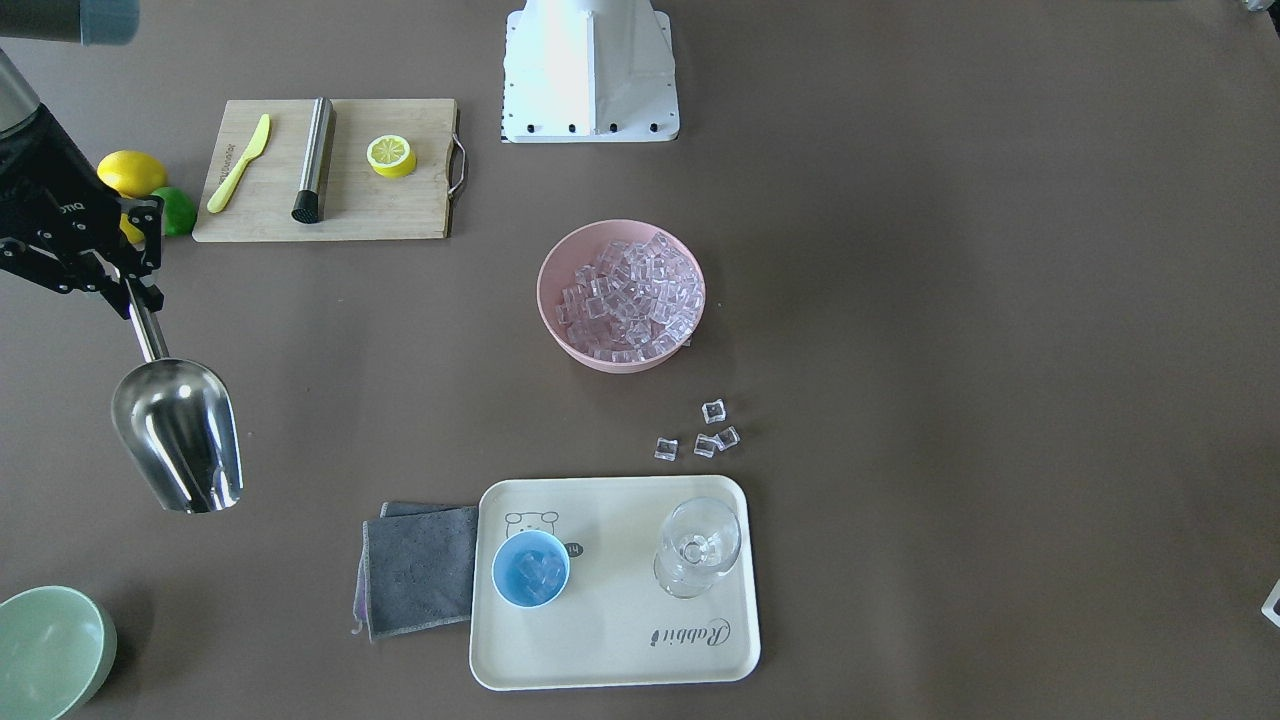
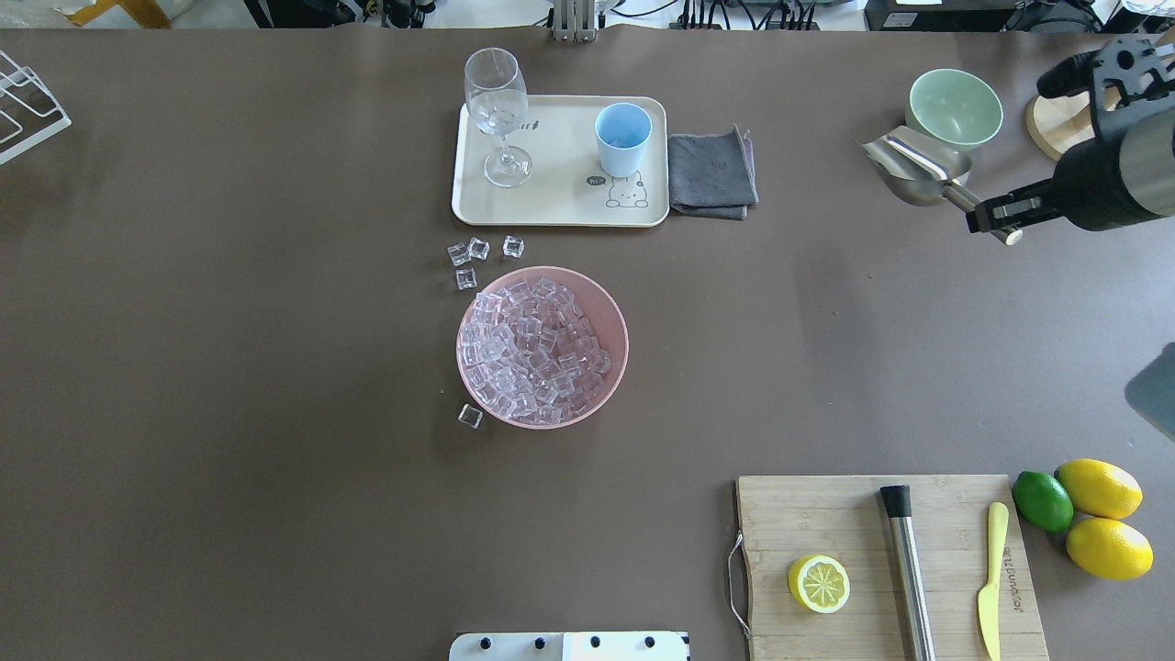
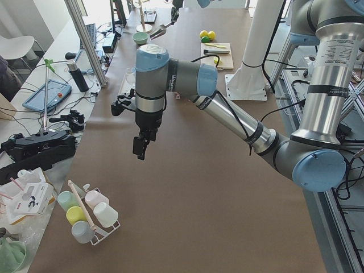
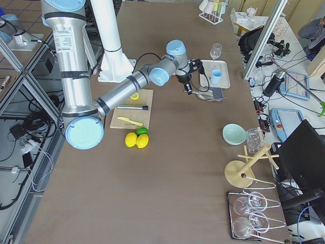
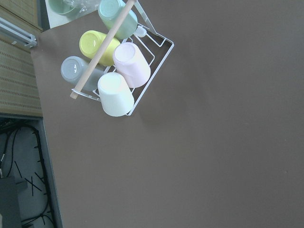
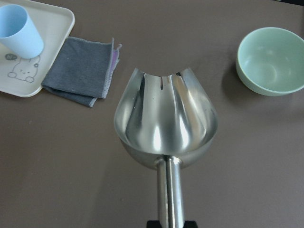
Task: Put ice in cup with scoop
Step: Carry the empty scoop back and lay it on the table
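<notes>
Read across the overhead view from left to right, the task is judged to be partly done. The left hand point(image 3: 141, 151) is seen only in the side view, hung over bare bench well apart from everything. Whether its fingers are spread or together cannot be told, and nothing is seen held in it.

On the cream rectangular plastic tray point(image 2: 560, 207) a clear stemmed wine glass point(image 2: 497, 101) is stood at the left and the small round light-blue cup point(image 2: 623, 138) at the right. In the front-facing view a few clear ice cubes point(image 1: 536, 574) are seen inside the cup, so at least one load is taken as delivered, though the cup is far from full.

Four loose cubes point(image 2: 477, 248) are scattered on the bench between the tray and the round pink plastic bowl point(image 2: 626, 353), and one more point(image 2: 470, 416) lies just beside the bowl's robot-side rim. These are judged to be spills. The bowl is heaped with the main stock of ice point(image 2: 532, 353). A folded grey cloth point(image 2: 711, 170) is laid just beside the tray's right edge.

Further right, the shiny steel scoop point(image 2: 918, 170) is held clear of the bench near a pale green bowl point(image 2: 955, 108), well apart from cup and pink bowl alike. Its trough is shown empty by the wrist camera. The right hand point(image 2: 993, 218) is clamped tight on the scoop's straight handle. Another load from the pink bowl would be needed for more ice.
</notes>
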### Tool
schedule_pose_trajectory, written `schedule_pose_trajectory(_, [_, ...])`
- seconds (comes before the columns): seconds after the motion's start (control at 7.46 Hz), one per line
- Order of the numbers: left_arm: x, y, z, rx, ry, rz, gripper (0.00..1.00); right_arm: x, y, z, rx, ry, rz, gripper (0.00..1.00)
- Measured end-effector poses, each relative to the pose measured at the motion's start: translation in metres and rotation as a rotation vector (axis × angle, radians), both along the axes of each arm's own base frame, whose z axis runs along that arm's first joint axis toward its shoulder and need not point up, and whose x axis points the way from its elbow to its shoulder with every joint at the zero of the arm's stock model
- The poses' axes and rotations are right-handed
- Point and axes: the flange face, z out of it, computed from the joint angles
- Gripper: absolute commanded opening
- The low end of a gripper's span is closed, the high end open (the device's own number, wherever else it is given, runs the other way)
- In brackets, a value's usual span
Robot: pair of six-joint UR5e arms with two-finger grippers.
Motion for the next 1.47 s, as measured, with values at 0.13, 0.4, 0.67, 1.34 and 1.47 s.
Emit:
schedule_pose_trajectory(0.13, [0.005,-0.013,-0.001,0.004,0.002,0.031,1.00,0.017,0.019,0.028,-0.044,0.009,0.073,0.00])
schedule_pose_trajectory(0.4, [0.001,-0.020,-0.005,0.009,0.006,0.034,1.00,0.042,0.042,0.082,-0.154,0.033,0.224,0.00])
schedule_pose_trajectory(0.67, [-0.004,-0.019,-0.004,0.007,0.006,0.028,1.00,0.046,0.043,0.133,-0.226,0.030,0.314,0.00])
schedule_pose_trajectory(1.34, [-0.009,-0.014,0.012,-0.014,0.037,0.020,0.99,0.028,0.053,0.210,-0.297,0.018,0.320,0.00])
schedule_pose_trajectory(1.47, [-0.007,-0.009,0.023,-0.035,0.042,0.022,0.99,0.026,0.055,0.216,-0.303,0.024,0.314,0.41])
